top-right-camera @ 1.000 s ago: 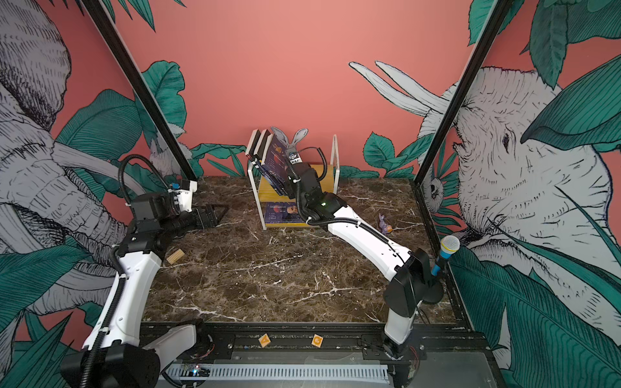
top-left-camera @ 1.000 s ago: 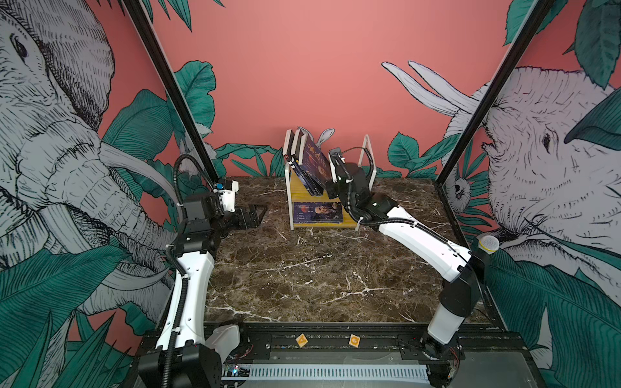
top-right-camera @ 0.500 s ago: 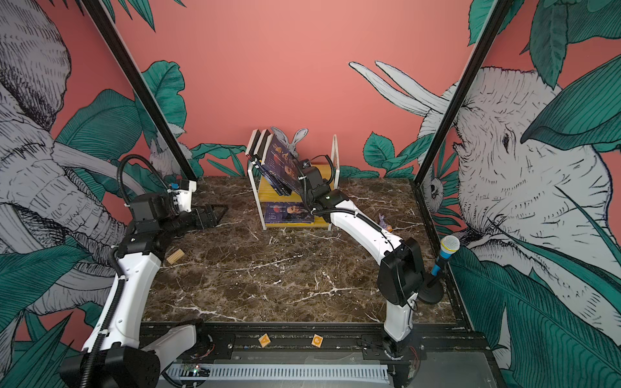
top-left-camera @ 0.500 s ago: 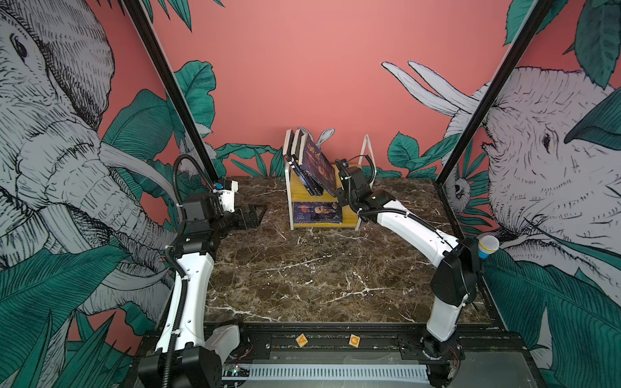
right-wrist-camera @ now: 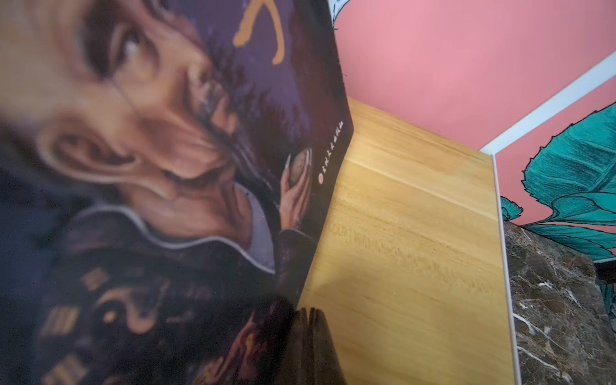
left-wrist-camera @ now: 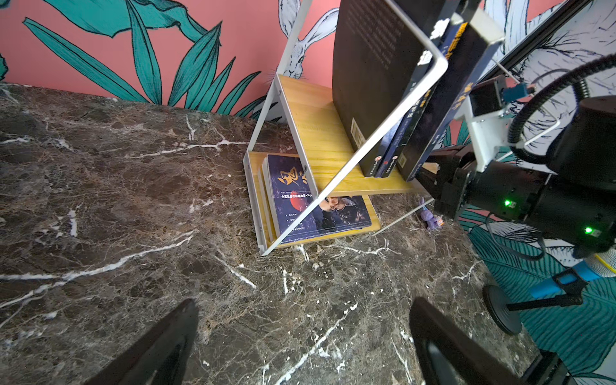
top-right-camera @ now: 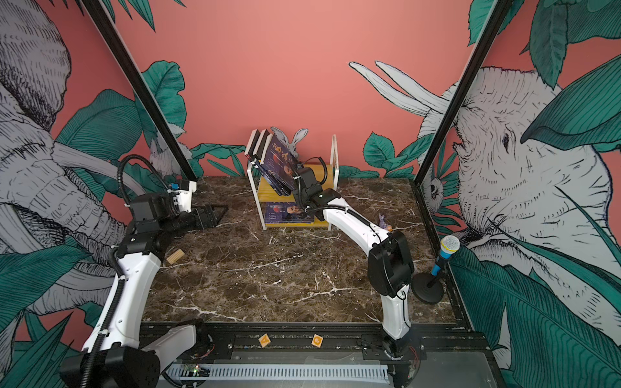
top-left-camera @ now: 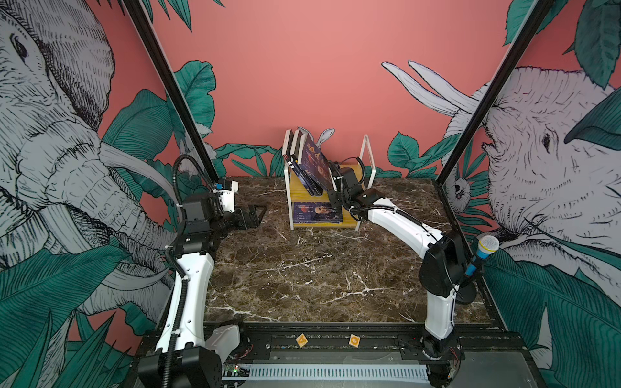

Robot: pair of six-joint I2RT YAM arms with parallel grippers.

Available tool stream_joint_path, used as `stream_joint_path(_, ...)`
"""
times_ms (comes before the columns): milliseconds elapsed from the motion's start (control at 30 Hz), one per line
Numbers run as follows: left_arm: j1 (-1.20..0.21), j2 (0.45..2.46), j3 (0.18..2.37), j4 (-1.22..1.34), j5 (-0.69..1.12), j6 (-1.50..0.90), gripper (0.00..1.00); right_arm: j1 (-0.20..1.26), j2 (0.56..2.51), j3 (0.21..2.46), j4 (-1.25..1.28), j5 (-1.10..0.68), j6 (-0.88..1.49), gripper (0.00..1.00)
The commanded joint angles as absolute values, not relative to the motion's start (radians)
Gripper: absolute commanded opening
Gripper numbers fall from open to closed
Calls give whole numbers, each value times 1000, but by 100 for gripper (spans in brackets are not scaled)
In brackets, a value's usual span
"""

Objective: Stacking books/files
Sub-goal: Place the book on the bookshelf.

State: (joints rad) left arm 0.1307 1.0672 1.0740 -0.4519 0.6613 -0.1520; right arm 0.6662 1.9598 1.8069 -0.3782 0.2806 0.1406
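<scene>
At upper centre in both top views, three navy paperback books [top-left-camera: 314, 164] lean on the top tier of the white-framed wooden shelf [top-left-camera: 368, 158]. Their long axes slant from lower right to upper left. The right hand [right-wrist-camera: 308, 320], pinched shut and empty, touches the outermost cover from picture right. The left hand [top-left-camera: 257, 215] gapes wide over the marble bench [top-left-camera: 302, 268], well apart, so the right arm is nearer.
</scene>
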Motion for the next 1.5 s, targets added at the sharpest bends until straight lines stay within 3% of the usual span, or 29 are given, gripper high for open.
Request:
stream_joint_path(0,129,1048,1082,-465,669,-139,99,672,2002,1843,-353,217,180,0)
stream_joint_path(433,133,1048,1072,-448,680,-157,99,676,2052,1910,-321,138,217,0)
stream_joint_path(767,133,1048,1071,-448,672,-152,99,681,2046,1949,-363,205,185,0)
stream_joint_path(967,134,1049,1068,-458,637,-117,99,681,1892,1811,-304,308,174,0)
stream_joint_path(1100,136,1066,1108,-491,492,-130,99,698,1781,1732,-287,312,186,0)
stream_joint_path(1300,144,1061,1095,-526,360,-19,99,734,1610,1589,-269,313,189,21)
stream_joint_path(1467,144,1039,1018,-499,287,79,99,732,1415,1437,-293,335,178,29)
